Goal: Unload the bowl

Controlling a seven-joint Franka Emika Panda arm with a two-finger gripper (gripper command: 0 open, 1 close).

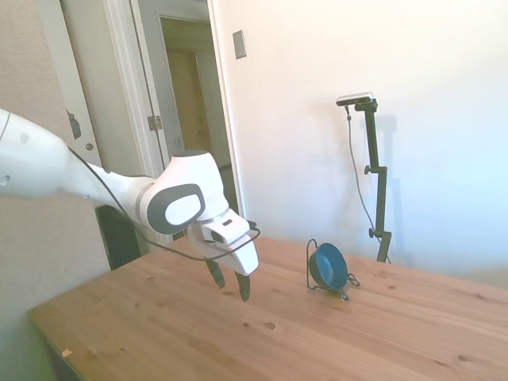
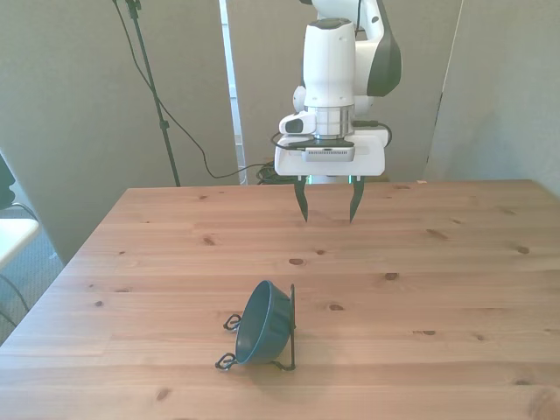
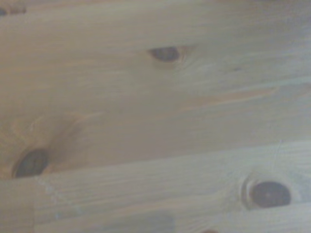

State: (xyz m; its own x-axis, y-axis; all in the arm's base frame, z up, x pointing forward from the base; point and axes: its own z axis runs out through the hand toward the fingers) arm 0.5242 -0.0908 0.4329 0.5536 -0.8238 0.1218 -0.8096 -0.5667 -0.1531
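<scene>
The teal-blue bowl (image 2: 262, 322) stands on its edge, leaning in a thin black wire stand (image 2: 291, 325) on the wooden table. In the side view the bowl (image 1: 329, 266) faces the camera with its inside showing, held by the wire stand (image 1: 309, 262). My gripper (image 2: 328, 212) hangs open just above the table, well behind the bowl in the front view. In the side view the gripper (image 1: 229, 285) is to the left of the bowl, apart from it, with nothing between its fingers. The wrist view shows only blurred table planks (image 3: 155, 126) with dark knots.
The wooden table (image 2: 455, 289) spreads wide around the bowl. A white wall and an open doorway (image 1: 198, 119) lie beyond the table in the side view. A black cable (image 2: 175, 131) hangs behind the table's far edge.
</scene>
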